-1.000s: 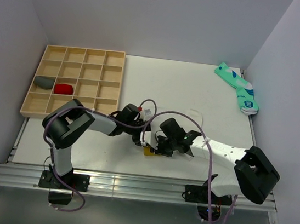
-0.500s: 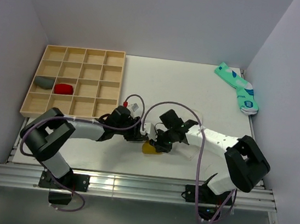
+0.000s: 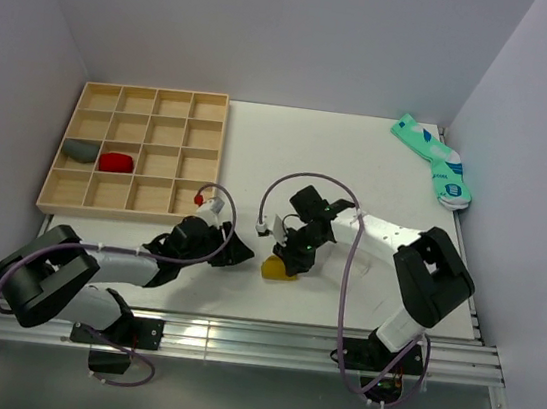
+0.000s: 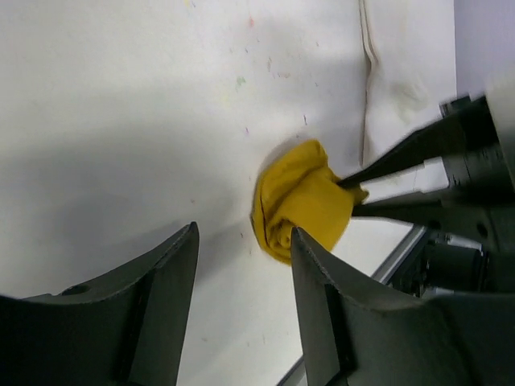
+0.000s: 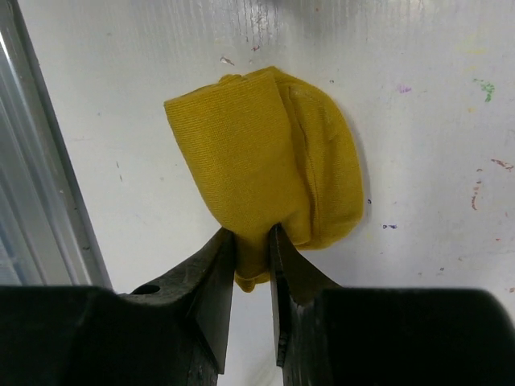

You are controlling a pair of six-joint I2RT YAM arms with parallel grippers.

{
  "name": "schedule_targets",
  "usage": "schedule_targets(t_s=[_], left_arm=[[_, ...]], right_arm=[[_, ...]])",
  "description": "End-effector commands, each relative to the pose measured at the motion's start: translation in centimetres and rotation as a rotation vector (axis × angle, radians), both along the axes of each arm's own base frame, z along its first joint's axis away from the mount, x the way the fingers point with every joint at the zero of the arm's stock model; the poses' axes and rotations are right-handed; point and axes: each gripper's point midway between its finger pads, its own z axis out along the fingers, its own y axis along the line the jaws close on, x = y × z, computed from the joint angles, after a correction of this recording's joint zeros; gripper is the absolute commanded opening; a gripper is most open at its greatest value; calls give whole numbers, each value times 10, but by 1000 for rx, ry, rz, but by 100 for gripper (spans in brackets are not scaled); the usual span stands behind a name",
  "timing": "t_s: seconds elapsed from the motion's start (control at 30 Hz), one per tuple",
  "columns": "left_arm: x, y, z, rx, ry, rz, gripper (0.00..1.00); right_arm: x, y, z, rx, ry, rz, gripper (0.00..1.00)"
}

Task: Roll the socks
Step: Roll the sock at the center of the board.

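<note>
Mustard knit sock [image 5: 257, 145], a soft rounded lump, pinched in right pincer [image 5: 251, 237]; left pincer [image 4: 244, 241] gapes empty.

One mustard sock [image 3: 276, 268], one teal pair [image 3: 434, 163], one wooden tray [image 3: 157, 90] (sixteen compartments [image 3: 167, 132]), one grey bundle [image 3: 82, 150], one red bundle [image 3: 116, 162].
</note>
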Motion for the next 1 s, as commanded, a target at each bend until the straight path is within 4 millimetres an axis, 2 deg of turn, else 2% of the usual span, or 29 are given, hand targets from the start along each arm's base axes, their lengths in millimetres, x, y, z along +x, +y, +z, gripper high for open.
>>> schedule_targets(t_s=[0.0, 0.07, 0.17, 0.37, 0.5, 0.57, 0.77, 0.8, 0.97], left_arm=[[-2, -9, 27, -77, -113, 9, 55], [-16, -16, 25, -67, -113, -10, 57], [-27, -26, 34, -92, -141, -24, 58], [-23, -39, 47, -26, -266, -73, 59], [-12, -46, 47, 45, -340, -102, 61], [-13, -52, 46, 46, -368, -141, 64], [-12, -69, 21, 114, -331, -220, 64], [-12, -68, 11, 134, -312, -228, 64], [-14, -70, 1, 140, -281, -233, 62]], right_arm=[[-11, -18, -12, -107, 104, -34, 21], [-7, -18, -11, -111, 119, -50, 21], [-5, -18, -12, -123, 148, -60, 21], [-4, -17, -15, -144, 221, -60, 22], [0, -18, -20, -156, 255, -76, 22], [2, -17, -21, -158, 265, -83, 22], [5, -19, -23, -170, 281, -105, 22], [5, -19, -23, -171, 281, -108, 22], [6, -19, -22, -169, 279, -120, 22]])
